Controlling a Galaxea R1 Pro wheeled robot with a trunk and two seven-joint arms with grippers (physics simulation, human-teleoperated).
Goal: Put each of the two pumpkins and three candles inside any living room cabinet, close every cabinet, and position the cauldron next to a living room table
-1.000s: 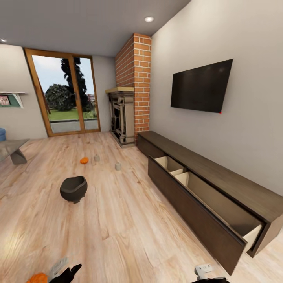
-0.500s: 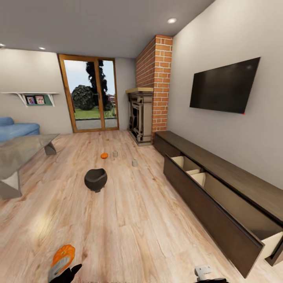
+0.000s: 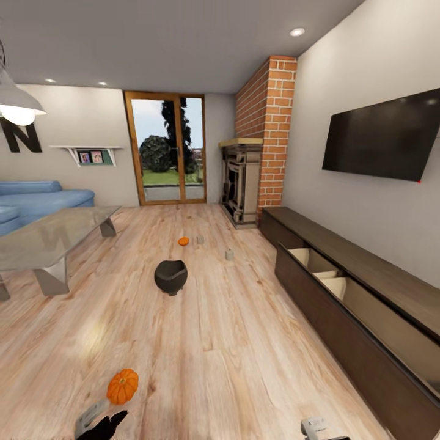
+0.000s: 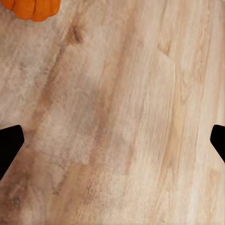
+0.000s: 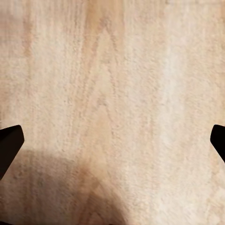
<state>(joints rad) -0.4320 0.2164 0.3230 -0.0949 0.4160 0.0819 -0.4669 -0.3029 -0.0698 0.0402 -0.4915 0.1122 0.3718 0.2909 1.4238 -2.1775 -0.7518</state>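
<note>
A pumpkin point(image 3: 123, 386) is sitting on the wooden floor point(image 3: 232, 342) close in front of the robot, just ahead of its left arm, and its edge is also peeking into the left wrist view point(image 4: 32, 8). The left pincer point(image 4: 112, 140) is hanging over bare floorboards with its two dark fingertips point(image 4: 9, 145) spread wide and nothing between them. The right pincer point(image 5: 112, 140) is likewise gaping wide over plain floor, holding nothing.

Further into the room, the black cauldron point(image 3: 170, 276) is standing on the floor, well apart from the glass-topped bench point(image 3: 43, 241) at the left. Beyond the cauldron, a second pumpkin point(image 3: 183, 241) is lying just beside one candle point(image 3: 200, 239), and another candle point(image 3: 230, 254) is standing a little nearer the cabinet. The long dark cabinet point(image 3: 366, 275) is running along the right wall under the television point(image 3: 382, 137), with a drawer point(image 3: 342, 293) pulled out and showing its pale inside. A blue sofa point(image 3: 36, 198) is sitting behind the bench, and a brick fireplace point(image 3: 256, 153) is rising beside the glass doors point(image 3: 166, 146).
</note>
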